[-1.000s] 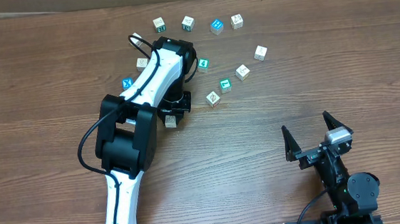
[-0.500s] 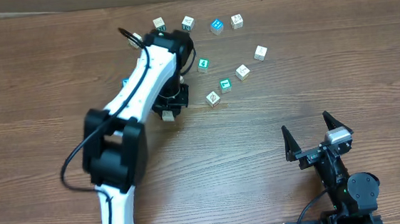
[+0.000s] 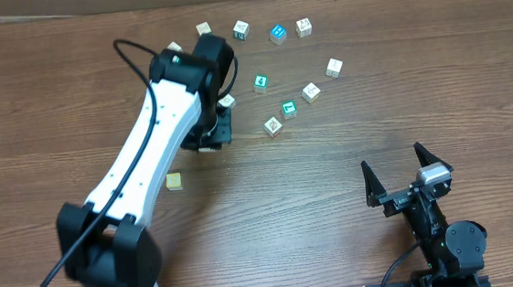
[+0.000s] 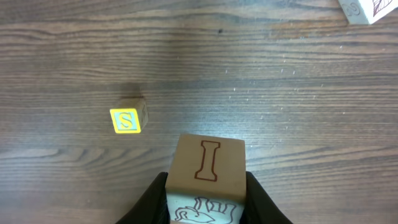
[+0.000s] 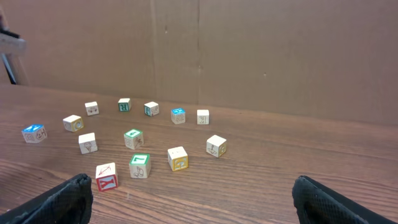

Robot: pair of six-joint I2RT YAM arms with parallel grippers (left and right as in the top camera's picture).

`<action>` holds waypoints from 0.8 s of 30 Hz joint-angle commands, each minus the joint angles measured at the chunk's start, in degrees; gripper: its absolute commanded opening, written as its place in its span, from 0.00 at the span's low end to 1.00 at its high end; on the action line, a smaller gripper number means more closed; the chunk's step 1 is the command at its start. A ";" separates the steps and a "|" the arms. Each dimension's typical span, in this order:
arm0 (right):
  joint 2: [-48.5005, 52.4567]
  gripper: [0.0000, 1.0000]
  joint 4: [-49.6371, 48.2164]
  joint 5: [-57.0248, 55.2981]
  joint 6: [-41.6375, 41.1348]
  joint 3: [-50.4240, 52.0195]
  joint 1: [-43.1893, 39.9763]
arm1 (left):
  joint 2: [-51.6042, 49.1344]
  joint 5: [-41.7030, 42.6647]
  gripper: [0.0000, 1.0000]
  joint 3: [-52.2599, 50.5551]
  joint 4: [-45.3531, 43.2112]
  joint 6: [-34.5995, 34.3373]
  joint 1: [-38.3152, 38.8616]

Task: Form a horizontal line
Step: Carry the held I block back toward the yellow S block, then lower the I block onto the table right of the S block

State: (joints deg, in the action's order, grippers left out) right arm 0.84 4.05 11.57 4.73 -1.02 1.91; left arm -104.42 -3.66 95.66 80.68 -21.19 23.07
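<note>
My left gripper (image 3: 209, 140) (image 4: 207, 190) is shut on a wooden cube (image 4: 208, 163) with a red "I" on top and a dark line drawing on its white side, held well above the table. Left of it a pale yellow cube (image 3: 175, 181) marked "S" (image 4: 127, 121) lies alone on the wood. The green cube with the white "L" (image 3: 289, 109) (image 5: 139, 165) sits further right, next to a white cube with a drawing (image 3: 273, 126). My right gripper (image 3: 404, 176) (image 5: 205, 205) stands open at the near right, with nothing between its fingers.
Other cubes lie in a loose arc at the back: blue (image 3: 277, 34), teal-green (image 3: 260, 83), white ones (image 3: 303, 27) (image 3: 334, 67) (image 3: 311, 91) (image 3: 241, 29) (image 3: 202, 28). A cardboard wall (image 5: 249, 56) closes off the far edge. The left arm (image 3: 139, 162) crosses the table's left half.
The left arm's elbow has swung to the left, uncovering the pale yellow cube. The left gripper has risen with its cube still held. The right arm has not moved.
</note>
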 commanded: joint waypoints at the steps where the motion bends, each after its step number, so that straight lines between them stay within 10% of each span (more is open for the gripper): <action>1: -0.68 1.00 -0.28 -0.55 -0.17 0.57 -0.11 | 6.16 -0.13 0.21 -7.21 -3.15 -1.79 0.22; 24: -0.68 1.00 -0.28 -0.55 -0.17 0.57 -0.11 | 6.64 -6.23 0.23 -29.77 -29.66 -5.88 0.22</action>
State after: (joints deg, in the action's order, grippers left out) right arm 0.84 4.05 11.55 4.69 -1.02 1.91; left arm -95.98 -6.33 66.70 51.51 -25.61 23.07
